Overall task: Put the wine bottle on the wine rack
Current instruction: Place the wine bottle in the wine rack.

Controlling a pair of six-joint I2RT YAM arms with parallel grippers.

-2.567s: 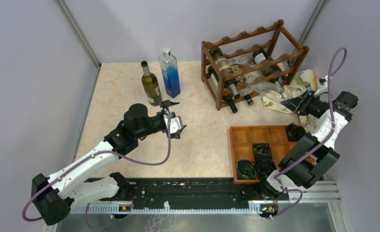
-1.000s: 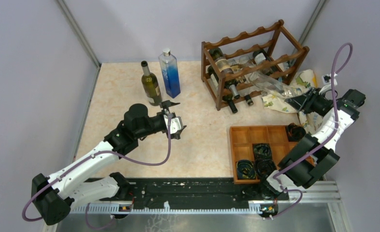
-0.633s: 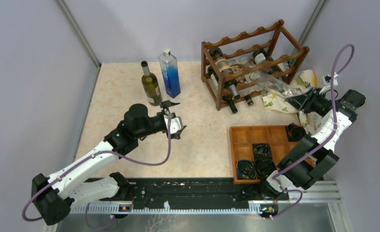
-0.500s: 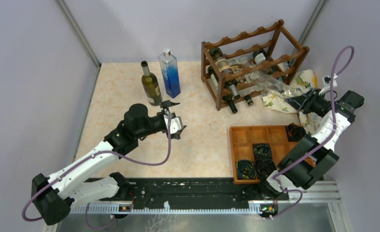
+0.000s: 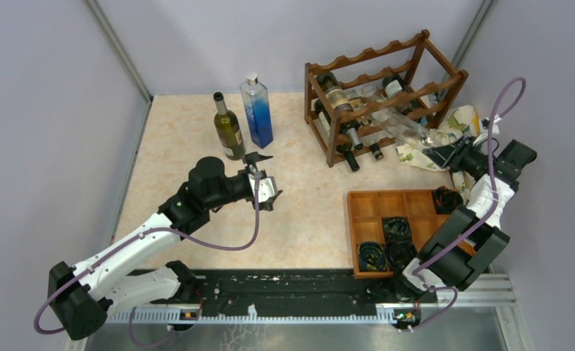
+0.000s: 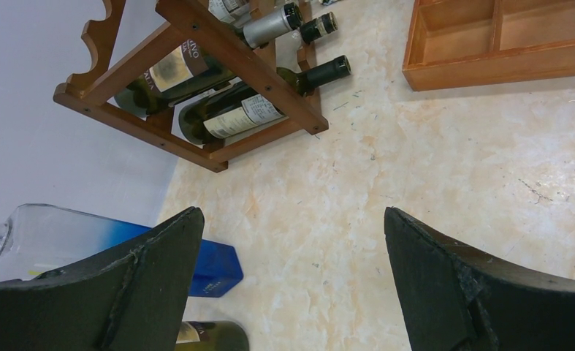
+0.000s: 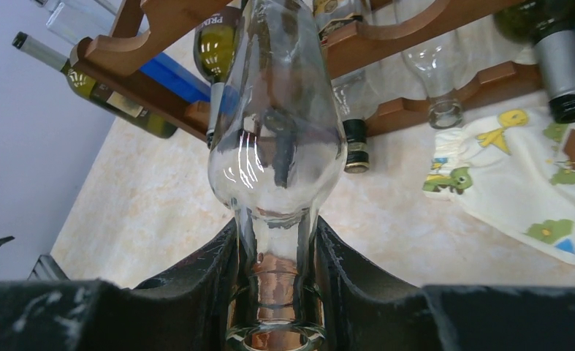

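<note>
Fingers (image 6: 145, 285) of the left gripper (image 6: 291, 213) stand spread wide, idle as before; right of centre, the rack (image 5: 375, 55); my right gripper (image 7: 277, 292) pinches the clear bottle (image 5: 408, 130) by its neck; its base has risen to the middle rails, so I judge it entering, not seated.

A green bottle (image 5: 229, 133) and a blue bottle (image 5: 258, 113) stand side by side at the far left. A wooden tray (image 5: 372, 208) holding coiled cables (image 5: 397, 227) lies near right, a patterned cloth (image 5: 461, 118) far right.
</note>
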